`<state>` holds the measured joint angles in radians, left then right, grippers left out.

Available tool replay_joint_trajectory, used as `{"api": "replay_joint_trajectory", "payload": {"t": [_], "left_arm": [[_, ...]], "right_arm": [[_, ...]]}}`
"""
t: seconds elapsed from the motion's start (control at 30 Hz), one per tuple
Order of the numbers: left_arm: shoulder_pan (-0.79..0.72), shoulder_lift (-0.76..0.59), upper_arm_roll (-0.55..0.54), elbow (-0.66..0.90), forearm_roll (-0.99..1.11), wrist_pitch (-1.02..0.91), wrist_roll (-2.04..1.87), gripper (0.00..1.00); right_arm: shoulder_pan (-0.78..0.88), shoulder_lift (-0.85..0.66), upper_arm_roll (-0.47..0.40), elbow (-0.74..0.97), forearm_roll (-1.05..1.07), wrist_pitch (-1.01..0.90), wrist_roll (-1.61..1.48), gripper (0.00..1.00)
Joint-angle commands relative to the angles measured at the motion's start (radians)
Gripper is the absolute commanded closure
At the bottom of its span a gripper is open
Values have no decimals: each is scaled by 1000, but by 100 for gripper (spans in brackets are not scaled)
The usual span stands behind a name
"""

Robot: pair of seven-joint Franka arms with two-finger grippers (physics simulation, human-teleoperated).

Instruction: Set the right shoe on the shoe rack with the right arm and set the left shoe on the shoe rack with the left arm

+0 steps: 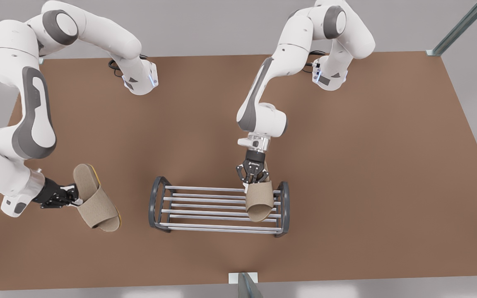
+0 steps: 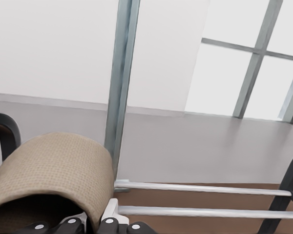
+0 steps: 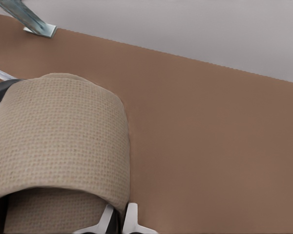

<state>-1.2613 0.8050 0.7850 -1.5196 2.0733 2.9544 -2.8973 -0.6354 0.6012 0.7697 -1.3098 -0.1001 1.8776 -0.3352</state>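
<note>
Looking down in the front view, the left gripper [image 1: 254,177] clenches a tan slipper [image 1: 259,201] over the shoe rack [image 1: 205,207] near its end frame, while the right gripper [image 1: 65,196] grasps the other slipper [image 1: 95,198] by the brown table [image 1: 367,165] edge. From the left wrist, that slipper [image 2: 53,170] sits beside the rack's bars [image 2: 205,187]. From the right wrist, the other slipper [image 3: 58,141] hangs above bare tabletop [image 3: 210,146].

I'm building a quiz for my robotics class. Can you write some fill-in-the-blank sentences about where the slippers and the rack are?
1. The left gripper is shut on a beige woven slipper over the front view's ____ end of the silver-barred, dark-framed shoe rack.
2. The right gripper is shut on a second beige slipper, on the front view's ____ of the rack.
3. The rack stands on a ____ tabletop.

Missing words: right; left; brown.
</note>
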Motion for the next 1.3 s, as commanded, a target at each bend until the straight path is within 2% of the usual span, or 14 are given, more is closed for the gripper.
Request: {"api": "replay_joint_trajectory", "payload": {"t": [0.0, 0.1, 0.13, 0.17, 0.2, 0.23, 0.37, 0.47, 0.6, 0.87, 0.97, 1.03, 1.2, 1.27], "left_arm": [[3, 2, -4, 4, -13, -26, -885, 79], [14, 10, -18, 25, -13, -26, -878, 79], [25, 11, -23, 29, -12, -26, -876, 12], [25, 11, -23, 29, -10, -26, -875, 0], [25, 17, -23, 29, -10, -26, -875, 0], [25, 20, -23, 29, -10, -26, -876, 0], [23, 26, -23, 29, -10, -26, -875, 0], [17, 25, -21, 29, -10, -24, -875, 0], [8, 23, -20, 29, -12, -24, -876, 0], [-59, -15, 22, -39, -2, 0, -875, 0], [-148, -23, 120, -90, -2, 75, -875, 0], [-227, -23, 243, -108, -7, 192, -879, 0], [-239, -43, 480, -103, 1, 524, -876, 0], [-231, -88, 542, -123, 43, 548, -887, 0]], "right_arm": [[91, -6, 3, 46, -12, -172, 616, 79], [240, -46, -3, 53, -10, -180, 866, 79], [302, -44, -10, 86, -12, -187, 966, 79], [338, -44, -9, 90, -45, -187, 1037, 79], [384, -44, -13, 118, -53, -184, 1120, 79], [459, -44, -71, 153, -55, -186, 1199, 79], [847, -40, -492, 259, -44, -183, 1346, 79], [974, -35, -622, 261, -46, -161, 1406, 79], [1057, -21, -670, 259, -49, -120, 1493, 79], [1117, 8, -678, 178, -58, 11, 1598, 79], [1131, 28, -678, 161, -69, 52, 1642, 79], [1145, 29, -678, 161, -69, 66, 1653, 79], [1149, 49, -679, 161, -99, 74, 1667, 79], [1154, 51, -679, 161, -105, 81, 1667, 79]]}}
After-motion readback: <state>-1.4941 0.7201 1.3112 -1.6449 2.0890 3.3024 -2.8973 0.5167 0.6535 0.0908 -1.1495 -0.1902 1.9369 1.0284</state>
